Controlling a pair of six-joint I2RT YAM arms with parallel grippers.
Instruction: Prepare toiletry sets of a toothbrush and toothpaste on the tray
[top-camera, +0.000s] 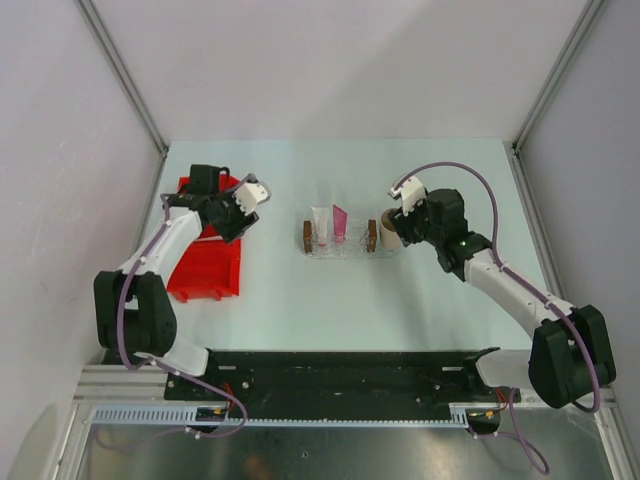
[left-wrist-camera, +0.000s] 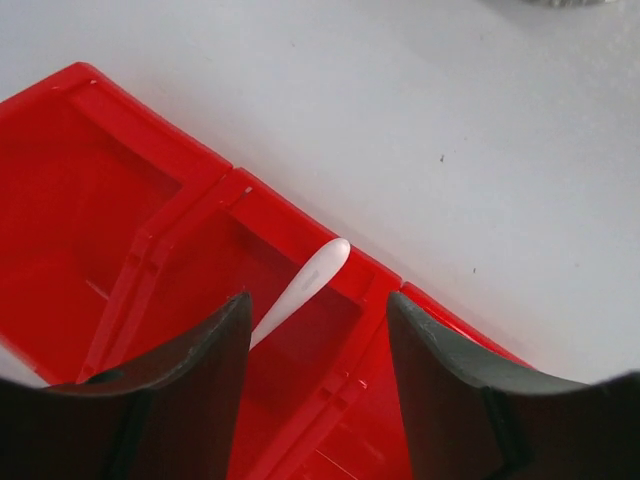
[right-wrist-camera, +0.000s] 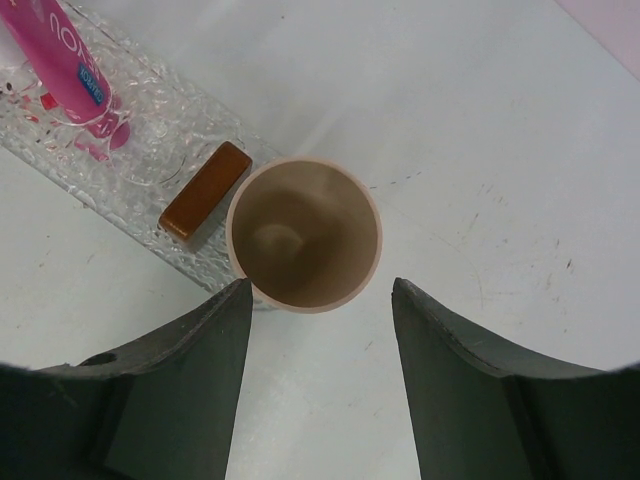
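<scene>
The clear tray (top-camera: 355, 249) with a brown block (top-camera: 371, 236) at each short end lies mid-table. A white tube (top-camera: 320, 228) and a magenta-pink tube (top-camera: 340, 224) stand in it side by side. The pink tube (right-wrist-camera: 72, 62) and the tray (right-wrist-camera: 150, 160) also show in the right wrist view. The white toothbrush (left-wrist-camera: 305, 288) leans in a compartment of the red bin, its rounded end on the rim; its other end is hidden. My left gripper (left-wrist-camera: 318, 310) is open just above it and also shows over the bin in the top view (top-camera: 240, 222). My right gripper (right-wrist-camera: 320, 300) is open and empty above the tan cup.
The red divided bin (top-camera: 205, 262) stands at the left; its compartments (left-wrist-camera: 90, 200) show in the left wrist view. A tan paper cup (right-wrist-camera: 305, 232) stands upright and empty against the tray's right end, next to the brown block (right-wrist-camera: 205, 190). It also shows in the top view (top-camera: 389, 231).
</scene>
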